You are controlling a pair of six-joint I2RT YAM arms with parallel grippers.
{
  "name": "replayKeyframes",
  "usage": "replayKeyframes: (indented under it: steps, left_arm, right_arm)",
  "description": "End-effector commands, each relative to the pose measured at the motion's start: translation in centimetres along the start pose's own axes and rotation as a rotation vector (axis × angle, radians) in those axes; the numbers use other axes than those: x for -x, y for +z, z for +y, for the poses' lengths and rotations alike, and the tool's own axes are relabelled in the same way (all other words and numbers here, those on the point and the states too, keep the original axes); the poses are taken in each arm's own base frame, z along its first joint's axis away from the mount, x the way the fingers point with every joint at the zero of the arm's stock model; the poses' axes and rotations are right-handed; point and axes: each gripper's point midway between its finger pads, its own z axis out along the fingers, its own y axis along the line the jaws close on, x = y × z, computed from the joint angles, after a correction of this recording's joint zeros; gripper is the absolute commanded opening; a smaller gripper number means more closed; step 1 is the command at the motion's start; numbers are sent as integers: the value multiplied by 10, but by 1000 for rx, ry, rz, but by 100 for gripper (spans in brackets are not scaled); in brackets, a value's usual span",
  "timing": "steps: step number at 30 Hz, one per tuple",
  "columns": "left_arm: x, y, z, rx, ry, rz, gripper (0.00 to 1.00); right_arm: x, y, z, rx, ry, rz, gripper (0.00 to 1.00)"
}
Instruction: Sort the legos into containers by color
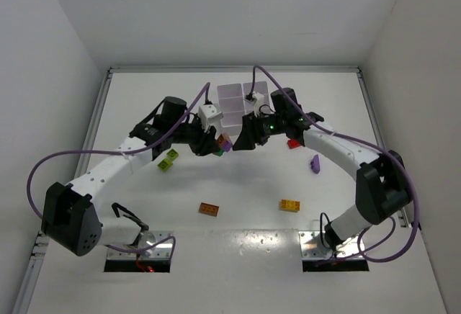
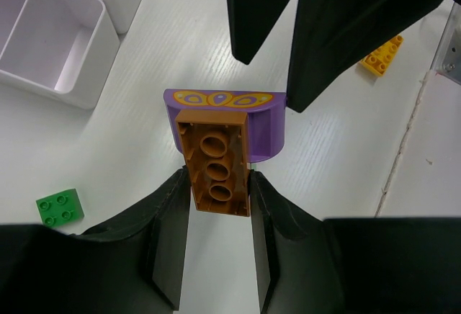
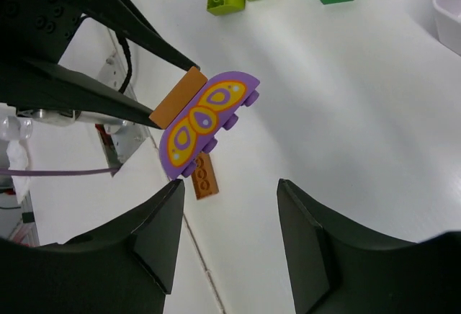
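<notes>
- Here, lime legos (image 1: 168,160) lie on the tabletop (image 1: 252,235) at left.
- Left gripper (image 2: 217,184) clamps a brown brick (image 2: 215,163) joined to a purple butterfly piece (image 2: 268,132), just before the tray (image 1: 232,104).
- Right gripper (image 3: 230,188) faces it, jaws spread, nothing between them.
- A red brick (image 1: 293,143) lies on the tabletop further right.

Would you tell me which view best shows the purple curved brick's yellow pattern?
Right wrist: the purple curved plastic brick faces it, pattern whole. Left wrist sees it foreshortened; the top view shows a speck.
</notes>
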Motion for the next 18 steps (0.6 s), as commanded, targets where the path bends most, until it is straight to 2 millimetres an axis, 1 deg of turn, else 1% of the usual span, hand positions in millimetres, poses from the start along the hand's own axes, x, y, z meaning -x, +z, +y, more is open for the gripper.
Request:
replayKeyframes:
  steps: [1,4,5,6,7,8,9,10,11,12,13,14,15,18]
  left_arm:
    - [26,0,0,1,49,-61,0]
    - [26,2,-1,4,53,-58,0]
    - [26,2,-1,4,53,-58,0]
    - [26,2,0,13,53,-56,0]
    - [23,4,1,11,47,-47,0]
    - [23,4,1,11,47,-47,0]
    - [23,4,1,11,47,-47,0]
    - [23,4,1,11,47,-47,0]
    - [23,4,1,11,47,-47,0]
    - [23,4,1,11,47,-47,0]
    - [21,6,2,9,33,-40,0]
    - [23,7,2,10,38,-47,0]
    - [23,8,-1,3,42,-46,0]
    - [23,8,-1,3,42,-46,0]
  right_arm:
    - [22,1,3,8,-42,-40,54]
    - [28,1,9,42,-57,-47,54]
    - [25,3,12,71,-40,-35,54]
    - [27,2,16,90,-49,-39,54]
    - [28,1,26,153,-68,-41,54]
    - [29,0,32,189,-77,-41,54]
    - [27,-1,38,223,-79,-33,54]
    - [21,-1,48,279,-104,-19,57]
    - [18,-2,55,303,-152,-11,58]
    - [13,-1,59,320,-162,6,60]
    - [9,0,57,319,-179,8,60]
    - [6,2,58,311,-173,19,60]
    - [7,3,56,300,-173,18,59]
    - [10,5,49,256,-168,6,54]
